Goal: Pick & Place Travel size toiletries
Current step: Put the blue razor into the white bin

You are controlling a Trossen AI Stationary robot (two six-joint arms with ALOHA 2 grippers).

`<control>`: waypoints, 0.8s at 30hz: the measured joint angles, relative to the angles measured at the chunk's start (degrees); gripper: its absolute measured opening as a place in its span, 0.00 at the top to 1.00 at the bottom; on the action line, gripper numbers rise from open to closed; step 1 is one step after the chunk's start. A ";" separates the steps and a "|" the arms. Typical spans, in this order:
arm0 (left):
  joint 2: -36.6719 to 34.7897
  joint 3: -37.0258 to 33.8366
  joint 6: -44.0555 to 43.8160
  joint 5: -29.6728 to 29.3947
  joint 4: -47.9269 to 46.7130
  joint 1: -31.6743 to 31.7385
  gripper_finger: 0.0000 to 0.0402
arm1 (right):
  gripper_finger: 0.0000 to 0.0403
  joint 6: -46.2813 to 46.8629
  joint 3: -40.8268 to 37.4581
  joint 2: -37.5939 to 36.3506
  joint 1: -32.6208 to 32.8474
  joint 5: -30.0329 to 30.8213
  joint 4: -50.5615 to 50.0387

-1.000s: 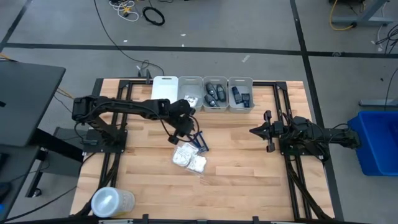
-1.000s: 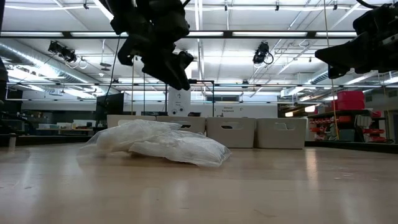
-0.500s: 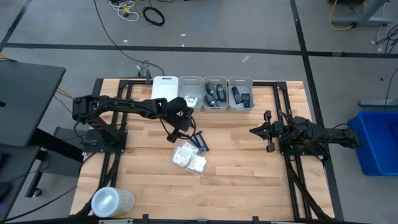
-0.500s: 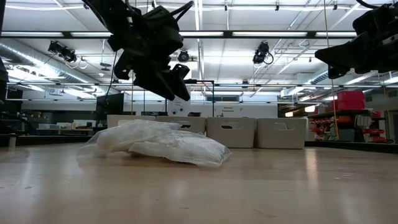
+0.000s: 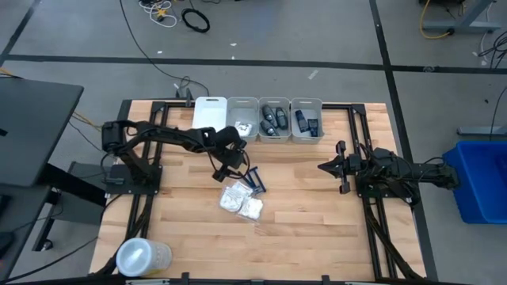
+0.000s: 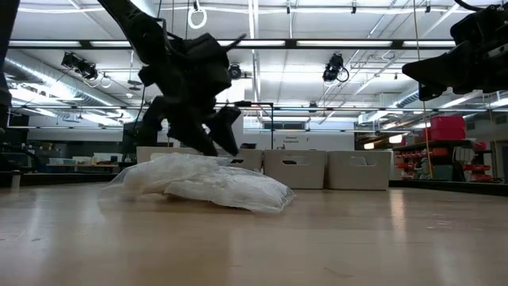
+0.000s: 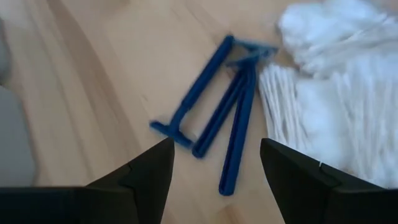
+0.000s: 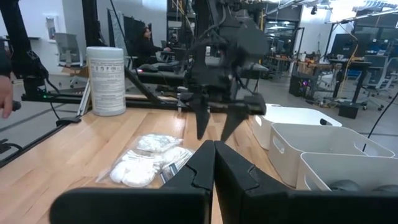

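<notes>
Now my left gripper hangs just above the table with its two fingers spread wide and nothing between them. Right under it lie the blue razors, three of them in a loose bunch, flat on the wooden table. Two lie close side by side, and the third slants away from them, with two heads bunched together at one end and one at the other. Just beside them, touching or nearly so, sit the white packets, soft and crinkly.

I think the razors are light and stiff, made of thin hard plastic, and a bit slippery. They lie so flat that my fingers must go all the way down to the wood. The best place to grab one looks like the middle of its long handle, with one finger on each side. The slanted one is the easiest, because it has the most bare wood around its handle. If I grab too near the pair, I may pinch two at once.

Farther back stand the bins in a row, some with small dark things inside.

My right gripper waits well off to the other side, shut tight and holding nothing. A white round tub sits at the near corner.
</notes>
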 joint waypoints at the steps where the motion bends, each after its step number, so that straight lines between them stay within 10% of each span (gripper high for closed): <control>1: 0.74 -0.04 -0.11 -0.05 0.35 0.00 0.38 | 0.97 0.01 -0.01 0.00 -0.01 0.01 0.02; 24: 5.24 -0.04 6.51 0.16 1.13 0.87 0.38 | 0.97 -0.01 0.01 0.00 -0.01 -0.34 0.02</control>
